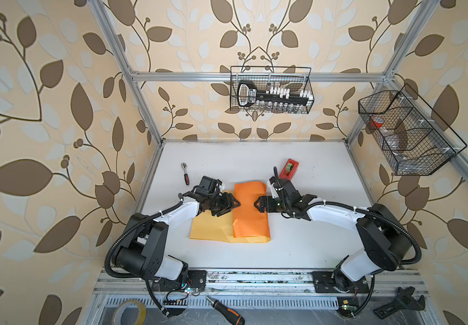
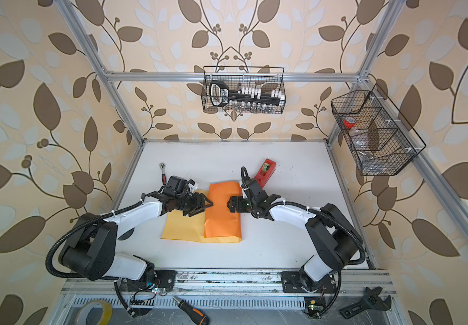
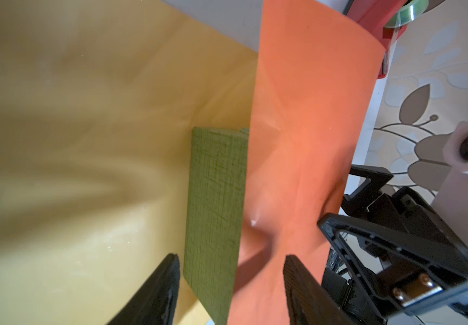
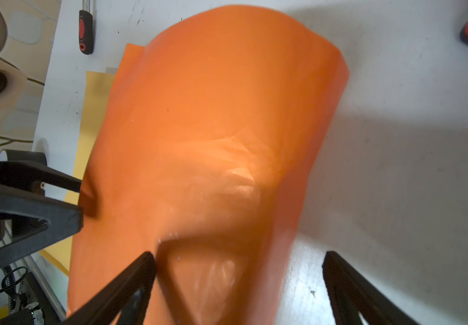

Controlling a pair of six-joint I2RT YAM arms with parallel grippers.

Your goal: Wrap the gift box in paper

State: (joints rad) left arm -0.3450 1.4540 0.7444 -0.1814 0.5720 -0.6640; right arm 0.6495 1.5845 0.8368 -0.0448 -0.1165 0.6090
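Observation:
The paper (image 1: 210,228) lies on the white table, its pale yellow face up on the left. Its bright orange flap (image 1: 251,213) is folded over the gift box. Only a narrow olive-green strip of the gift box (image 3: 216,202) shows, in the left wrist view, beside the flap's edge. My left gripper (image 1: 231,206) is open at the flap's left edge; its jaws straddle the box strip and the flap's edge (image 3: 231,270) without touching either. My right gripper (image 1: 256,204) is open wide at the flap's right side (image 4: 239,261), one finger (image 4: 140,275) over the orange paper, the other over bare table.
A red tape dispenser (image 1: 289,168) stands behind the right gripper, and a ratchet wrench (image 1: 185,174) lies at the back left. Wire baskets hang on the back wall (image 1: 272,90) and the right wall (image 1: 407,132). A screwdriver (image 1: 225,308), a tape roll (image 1: 130,312) and an adjustable wrench (image 1: 401,305) lie below the front rail.

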